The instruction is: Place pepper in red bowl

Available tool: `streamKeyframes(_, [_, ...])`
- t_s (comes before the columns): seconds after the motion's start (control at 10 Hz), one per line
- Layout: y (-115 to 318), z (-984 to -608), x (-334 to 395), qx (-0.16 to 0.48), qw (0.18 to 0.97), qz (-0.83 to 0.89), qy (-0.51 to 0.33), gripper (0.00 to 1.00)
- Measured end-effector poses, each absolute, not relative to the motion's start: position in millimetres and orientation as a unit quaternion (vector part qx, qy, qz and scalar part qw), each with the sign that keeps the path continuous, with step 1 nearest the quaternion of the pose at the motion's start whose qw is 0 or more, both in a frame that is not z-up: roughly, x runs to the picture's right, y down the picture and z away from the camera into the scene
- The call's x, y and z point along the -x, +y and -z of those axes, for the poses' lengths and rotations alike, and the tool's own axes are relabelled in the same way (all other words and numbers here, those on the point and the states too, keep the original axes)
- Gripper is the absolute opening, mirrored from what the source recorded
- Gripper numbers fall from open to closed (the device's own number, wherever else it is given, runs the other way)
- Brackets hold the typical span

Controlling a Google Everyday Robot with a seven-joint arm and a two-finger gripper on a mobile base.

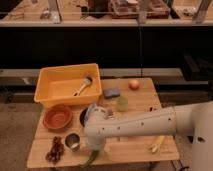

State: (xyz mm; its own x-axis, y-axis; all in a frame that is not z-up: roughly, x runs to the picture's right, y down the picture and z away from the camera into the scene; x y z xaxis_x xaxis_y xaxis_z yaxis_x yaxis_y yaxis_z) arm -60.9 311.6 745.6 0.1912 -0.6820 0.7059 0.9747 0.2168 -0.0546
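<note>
- One pincer [94, 150]: at the end of the white arm reaching in from the right of my view, pointed down over the front edge of the wooden table [127, 152]. I cannot tell whether it is released or clenched.
- One pepper [88, 161]: green and slender, directly beneath the pincer and poking out to its front-left, at the table's front edge. I cannot tell whether it is gripped or lying on the wood.
- One red bowl [57, 118]: behind and to the left of the pincer, well apart from the pepper.
- One small metal cup [73, 143]: just left of the pincer.
- One dark red grape cluster [55, 150]: further left, beyond the cup.
- One dark bowl [83, 117]: behind the pincer, partly hidden by the arm.
- One yellow tub [55, 90]: far behind and left, with a brush [84, 86] lying in it.
- One blue sponge [111, 93], one light-green round item [121, 103] and one orange fruit [134, 84]: behind and to the right of the pincer, beyond the arm.
- One pale yellow corn-like piece [157, 144]: well to the right, near the front edge.
</note>
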Motion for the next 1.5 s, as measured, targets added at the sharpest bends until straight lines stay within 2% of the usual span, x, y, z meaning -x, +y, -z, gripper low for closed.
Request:
streamKeyframes(0.5, [324.0, -759.4, 65.8, 0.259, 0.728, 0.566, -0.29, 0.78])
streamKeyframes(0.6, [324.1, -760.4, 66.5, 0.26, 0.729, 0.564, -0.287, 0.72])
streamKeyframes(0.7, [323.8, -760.9, 65.1, 0.263, 0.73, 0.564, -0.283, 0.61])
streamKeyframes(0.8, [322.6, -761.1, 63.9, 0.264, 0.731, 0.563, -0.28, 0.58])
streamKeyframes(1.5, [316.1, -760.1, 59.9, 0.263, 0.734, 0.562, -0.274, 0.58])
